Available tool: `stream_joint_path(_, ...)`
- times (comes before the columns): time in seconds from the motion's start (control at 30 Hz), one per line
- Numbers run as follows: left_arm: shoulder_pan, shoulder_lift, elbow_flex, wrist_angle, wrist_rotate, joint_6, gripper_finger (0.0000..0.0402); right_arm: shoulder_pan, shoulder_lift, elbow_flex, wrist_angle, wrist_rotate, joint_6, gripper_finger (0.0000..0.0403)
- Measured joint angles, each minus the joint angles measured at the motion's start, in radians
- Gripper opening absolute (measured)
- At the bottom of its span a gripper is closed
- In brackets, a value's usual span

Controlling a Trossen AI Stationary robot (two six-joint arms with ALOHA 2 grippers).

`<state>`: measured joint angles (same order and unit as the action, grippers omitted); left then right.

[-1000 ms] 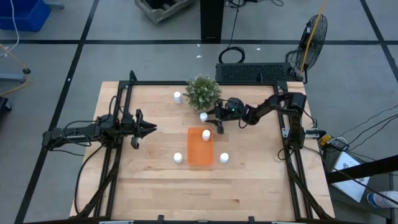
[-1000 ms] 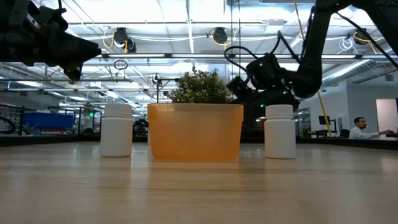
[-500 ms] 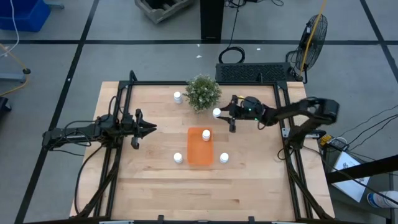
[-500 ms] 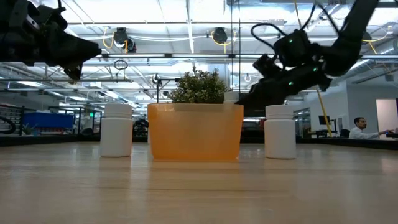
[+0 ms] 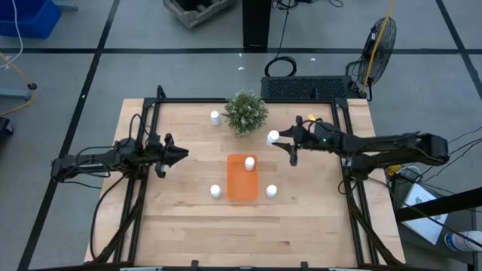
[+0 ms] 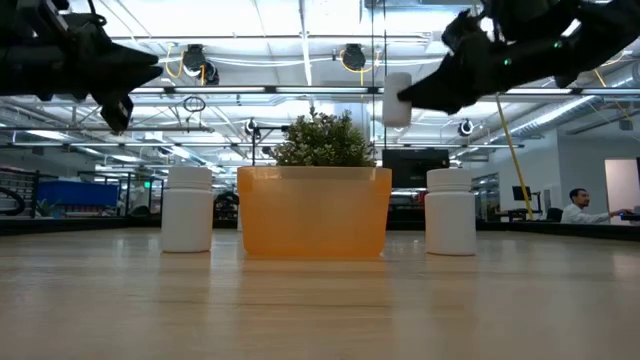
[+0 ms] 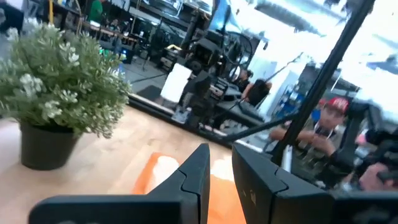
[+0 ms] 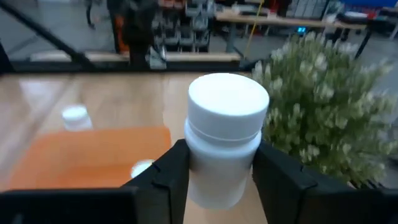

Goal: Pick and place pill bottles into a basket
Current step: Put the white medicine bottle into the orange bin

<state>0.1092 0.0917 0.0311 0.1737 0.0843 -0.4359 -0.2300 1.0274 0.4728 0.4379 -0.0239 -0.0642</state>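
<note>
Up in the air, one pill bottle [image 5: 273, 136] sits squeezed between the two fingers of the right gripper [image 5: 280, 138]. It hangs above the table [image 5: 188, 226], just beside the potted plant [image 5: 245, 112] and off the far right corner of the orange basket [image 5: 242, 179]. One more bottle [image 5: 249, 162] stands inside the basket at its far end. Two bottles stand on the table, one [image 5: 215, 191] by the basket's near left corner and one [image 5: 271, 191] by its near right corner. A fifth bottle [image 5: 215, 117] stands near the table's far edge, left of the plant. The left gripper [image 5: 179, 155] waits over the left side of the table, holding nothing, its fingers almost together.
</note>
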Motion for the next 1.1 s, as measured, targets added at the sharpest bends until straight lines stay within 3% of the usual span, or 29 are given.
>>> stream_joint_path(0.2,0.0,0.0,0.0,0.004,-0.094,-0.029,0.0072,0.079,-0.048,0.0,0.01,0.036,0.029,0.0133)
stream_joint_path(0.43,0.0,0.0,0.0,0.032,-0.088,-0.096,0.0072,0.157,-0.051,0.0,0.028,0.106,0.045,0.0133)
stream_joint_path(0.6,0.0,0.0,0.0,0.08,-0.142,-0.12,0.0072,0.178,-0.051,0.0,0.028,0.107,0.076,0.0133)
stream_joint_path(0.9,0.0,0.0,0.004,0.159,-0.111,-0.136,0.0072,0.187,-0.051,0.002,0.026,0.098,0.106,0.0133)
stream_joint_path(1.1,-0.001,0.091,0.18,0.047,-0.093,-0.028,0.0072,0.217,-0.023,0.107,-0.056,0.072,0.097,0.0133)
